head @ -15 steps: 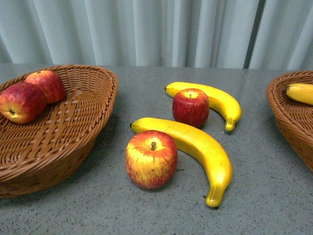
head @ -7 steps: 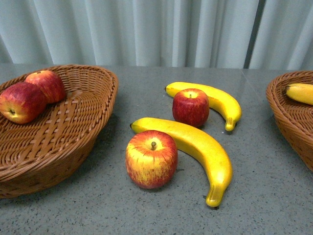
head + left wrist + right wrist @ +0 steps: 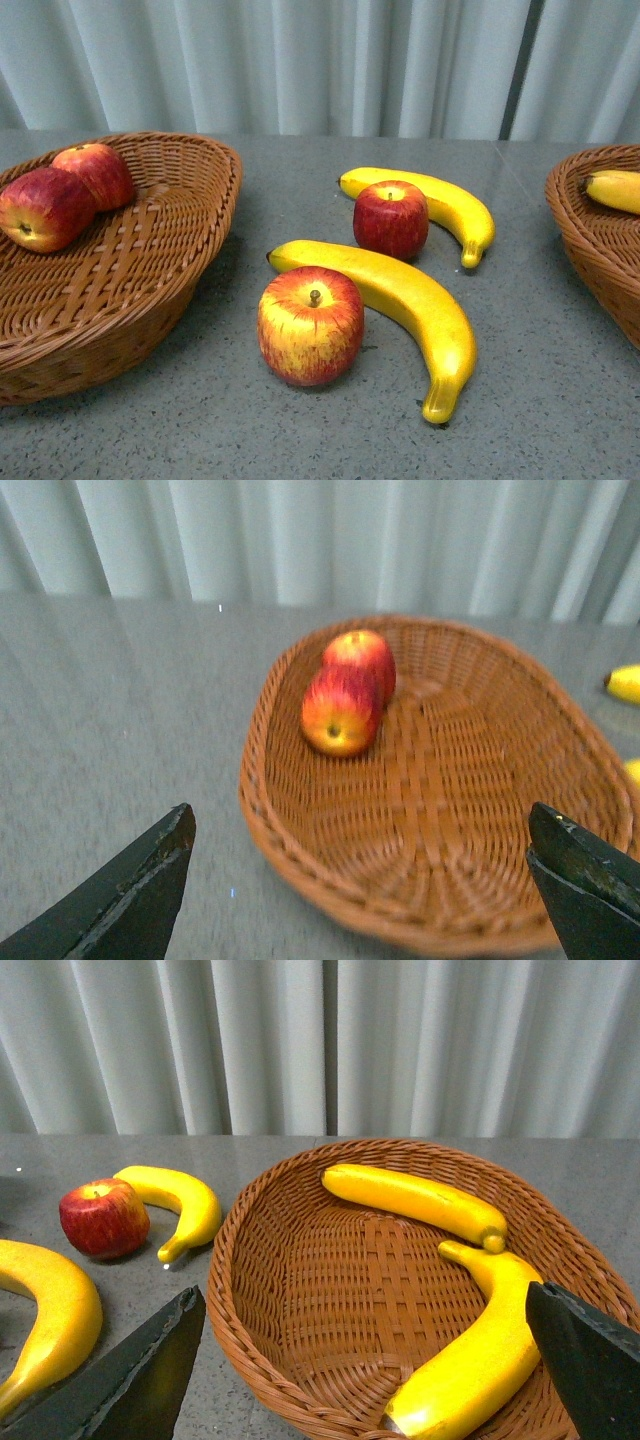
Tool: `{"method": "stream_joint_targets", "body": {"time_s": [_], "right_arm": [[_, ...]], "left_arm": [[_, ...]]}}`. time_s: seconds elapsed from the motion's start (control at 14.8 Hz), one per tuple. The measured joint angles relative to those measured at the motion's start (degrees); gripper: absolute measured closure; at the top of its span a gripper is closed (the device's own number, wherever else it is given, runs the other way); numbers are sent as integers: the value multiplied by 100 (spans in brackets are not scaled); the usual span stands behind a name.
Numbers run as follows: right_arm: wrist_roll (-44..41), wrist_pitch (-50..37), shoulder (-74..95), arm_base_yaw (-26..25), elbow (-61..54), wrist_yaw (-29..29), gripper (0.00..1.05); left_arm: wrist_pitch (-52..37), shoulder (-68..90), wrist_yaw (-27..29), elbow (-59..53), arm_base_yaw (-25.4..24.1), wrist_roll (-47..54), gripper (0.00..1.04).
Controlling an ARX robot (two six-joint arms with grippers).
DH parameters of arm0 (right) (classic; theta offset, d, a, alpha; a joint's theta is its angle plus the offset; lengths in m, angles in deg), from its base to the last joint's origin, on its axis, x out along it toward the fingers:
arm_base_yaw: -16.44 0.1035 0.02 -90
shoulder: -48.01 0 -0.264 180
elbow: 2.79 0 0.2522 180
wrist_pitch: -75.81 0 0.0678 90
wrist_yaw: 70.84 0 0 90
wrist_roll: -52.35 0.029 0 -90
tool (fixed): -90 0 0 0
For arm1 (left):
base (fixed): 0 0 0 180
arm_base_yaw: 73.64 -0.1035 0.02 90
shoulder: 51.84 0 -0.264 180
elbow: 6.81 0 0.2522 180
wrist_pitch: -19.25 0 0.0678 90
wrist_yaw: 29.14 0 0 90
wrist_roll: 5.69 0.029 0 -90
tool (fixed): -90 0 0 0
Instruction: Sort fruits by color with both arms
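On the bench (image 3: 560, 400), front view: left basket (image 3: 150, 300) holds two red basket apples (image 3: 45, 207). Right basket (image 3: 590, 235) shows one end of the basket bananas (image 3: 615, 190) at its rim. Between the baskets lie four loose fruits. Streaked apple (image 3: 310, 325) sits against near banana (image 3: 420, 310). Dark red apple (image 3: 390, 220) sits just in front of far banana (image 3: 455, 205), looks touching. No arm in this view.

Left wrist view, slightly blurred: left claw (image 3: 360, 825) jaws wide apart, empty, hovering short of the left basket (image 3: 270, 820). Both basket apples sit together toward one side of it.

Right wrist view: right claw (image 3: 362, 1300) also spread wide, nothing held, facing the right basket (image 3: 225, 1290). Two basket bananas (image 3: 415, 1200) lie inside. Dark red apple and far banana are out on the bench beside it.

Risks, my judgement:
- Loose fruits lie in touching pairs, so a finger closing on one likely nudges its neighbour and an apple rolls away.
- Glossy round apples may squirt out of an off-centre pinch.
- A banana gripped near a tip would swing and drop.
- Both arms heading into the same middle cluster at once could clash.
- Streaked apple is half yellow, so it could get mis-sorted into the wrong basket.

Writing: none readable. No brand, sticker or label on fruit, baskets or claws.
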State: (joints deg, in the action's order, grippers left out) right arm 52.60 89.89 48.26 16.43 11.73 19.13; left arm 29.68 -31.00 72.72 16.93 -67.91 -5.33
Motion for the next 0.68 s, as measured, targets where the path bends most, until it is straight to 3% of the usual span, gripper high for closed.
{"method": "stream_joint_targets", "body": {"time_s": [0.2,0.47,0.68], "right_arm": [[-2,-7,0,0,0,2,7],[-4,-7,0,0,0,4,7],[-4,-7,0,0,0,2,7]], "left_arm": [[-1766,2498,-901,1196,675,420,7],[-1554,5268,-1598,2811,1792,791,7],[-1394,6481,-1650,3344,2162,758,7]]}}
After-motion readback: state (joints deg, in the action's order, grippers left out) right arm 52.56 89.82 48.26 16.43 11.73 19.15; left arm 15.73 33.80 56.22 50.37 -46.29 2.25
